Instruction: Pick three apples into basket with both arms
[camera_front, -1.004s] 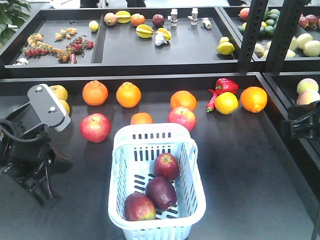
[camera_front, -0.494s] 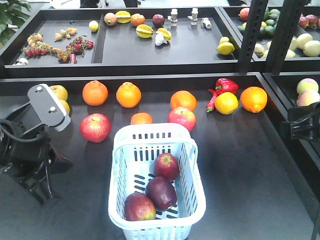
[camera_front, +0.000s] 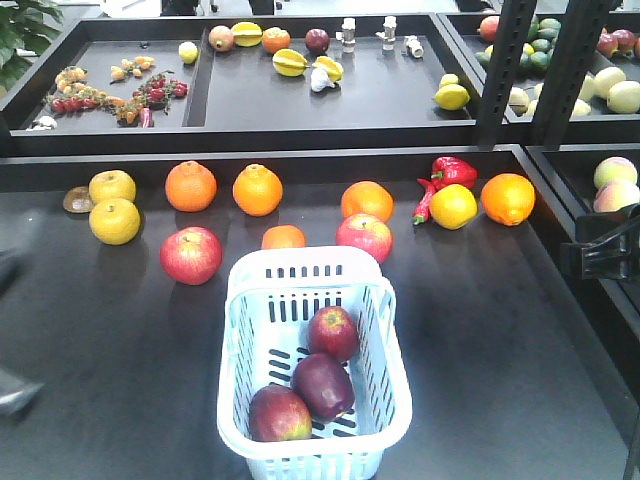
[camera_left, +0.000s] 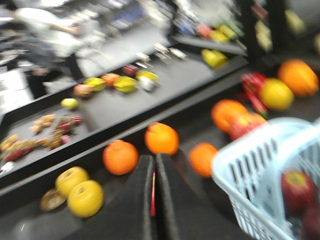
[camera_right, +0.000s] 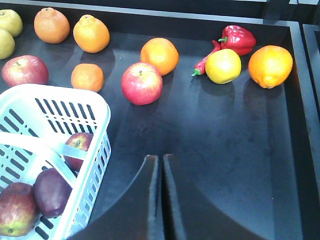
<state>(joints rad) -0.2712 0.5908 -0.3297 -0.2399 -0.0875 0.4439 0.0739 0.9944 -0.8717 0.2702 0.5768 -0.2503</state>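
Observation:
The pale blue-white basket (camera_front: 300, 266) stands at the front middle of the black table. Three apples lie in it: a red one at the back, a dark maroon one (camera_front: 322, 385) in the middle and a red one (camera_front: 278, 413) at the front. In the blurred left wrist view my left gripper (camera_left: 154, 158) is shut and holds nothing, left of the basket (camera_left: 250, 150). My right gripper (camera_right: 161, 158) is shut and holds nothing, over bare table right of the basket (camera_right: 55, 95). Only a blurred dark trace of the left arm (camera_front: 8, 272) shows in the front view.
Two larger pinkish-red apples (camera_front: 190, 255) (camera_front: 364, 237) lie behind the basket, with several oranges (camera_front: 257, 189), a lemon (camera_front: 453, 205), a red pepper (camera_front: 452, 170) and two yellow fruits (camera_front: 114, 221). A raised shelf wall (camera_front: 260, 140) runs behind. Part of the right arm (camera_front: 600, 252) sits at the right edge.
My left arm has swung out of the front view to the left, uncovering the two yellow fruits. The right arm, basket and apples have not moved.

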